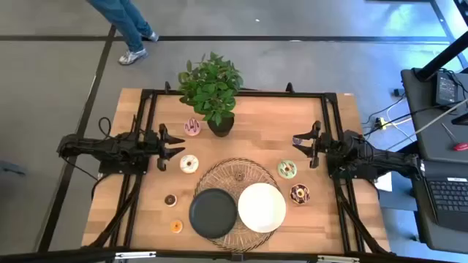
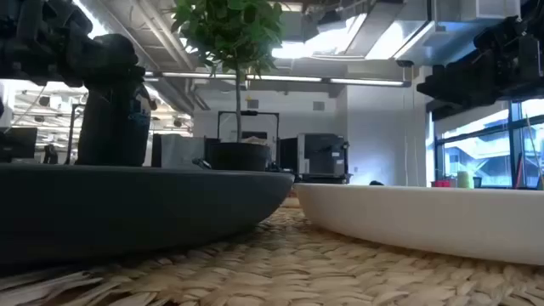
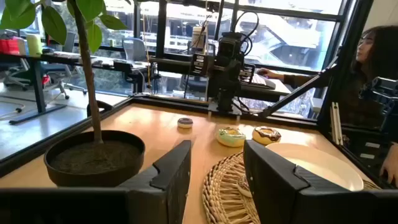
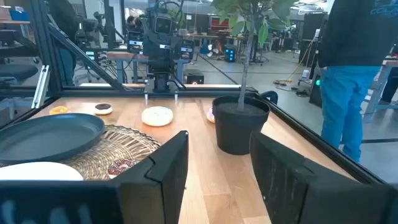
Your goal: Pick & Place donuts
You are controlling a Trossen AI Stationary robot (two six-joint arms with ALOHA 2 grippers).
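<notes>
Both grippers hover open above the table and touch nothing. My left gripper (image 1: 172, 144) is at the left, between the pink donut (image 1: 192, 128) and the cream-white donut (image 1: 189, 164). My right gripper (image 1: 300, 146) is at the right, beyond the mint-green donut (image 1: 287, 170); the sprinkled chocolate donut (image 1: 300, 193) lies nearer. A brown mini (image 1: 170, 199) and an orange mini (image 1: 176, 226) lie flat near the left front. Another mini (image 1: 239, 175) rests on the woven mat. The left wrist view shows one more mini (image 3: 185, 122) near the right arm.
A round woven mat (image 1: 245, 166) carries a black plate (image 1: 213, 212) and a white plate (image 1: 261, 207) at the table's near middle. A potted plant (image 1: 212, 91) stands at the far middle. A black frame rims the table. A person stands beyond the far edge.
</notes>
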